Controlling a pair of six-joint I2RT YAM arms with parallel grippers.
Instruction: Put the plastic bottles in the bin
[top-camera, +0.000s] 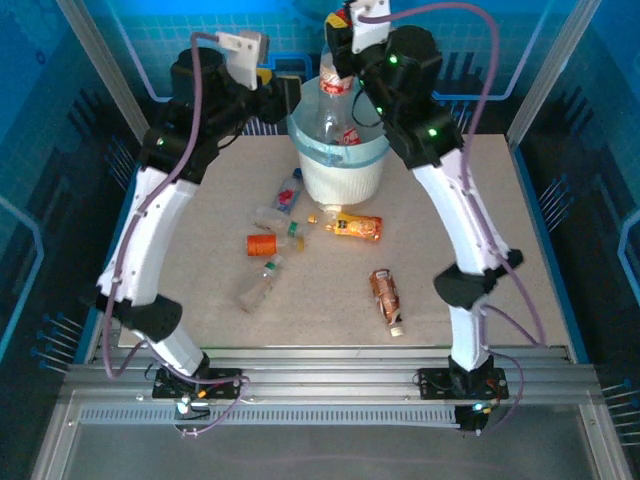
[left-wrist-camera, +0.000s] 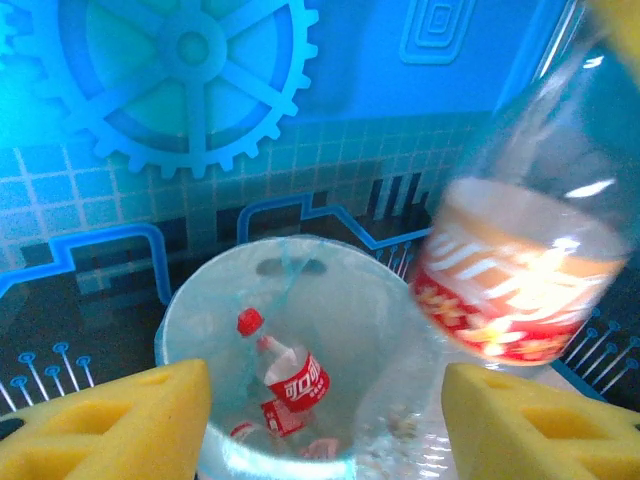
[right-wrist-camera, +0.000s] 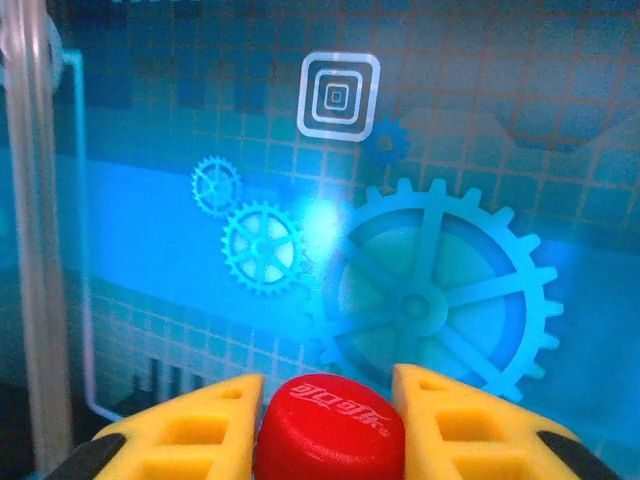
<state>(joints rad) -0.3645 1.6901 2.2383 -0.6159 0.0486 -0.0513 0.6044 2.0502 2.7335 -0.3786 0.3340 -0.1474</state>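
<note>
My right gripper (right-wrist-camera: 328, 398) clamps a bottle (top-camera: 338, 112) by its cap (right-wrist-camera: 330, 440) over the bin (top-camera: 345, 178) at the worktop's (top-camera: 230, 190) far edge. Left gripper (left-wrist-camera: 325, 425) is spread, empty. Next: let go so it drops in.

The top camera hangs above and behind the arm bases, looking down and forward over the whole table (top-camera: 450, 250), with the bin (top-camera: 343, 178) at the far middle. The left wrist camera sits just left of the bin (left-wrist-camera: 178, 318) and above its rim. It tilts down into the bin's mouth and on toward the blue wall (left-wrist-camera: 400, 110) behind, with the left fingers (left-wrist-camera: 110, 425) close up in its lower corners. The right wrist camera is high over the bin, facing almost level at that wall (right-wrist-camera: 150, 160), with the cap (right-wrist-camera: 330, 435) between the right fingers (right-wrist-camera: 190, 435) right at the lens. The top and left wrist views share the bin's inside and the bottle (top-camera: 335, 105) (left-wrist-camera: 520, 290) above it. Both wrist views take in the gear-patterned wall.
</note>
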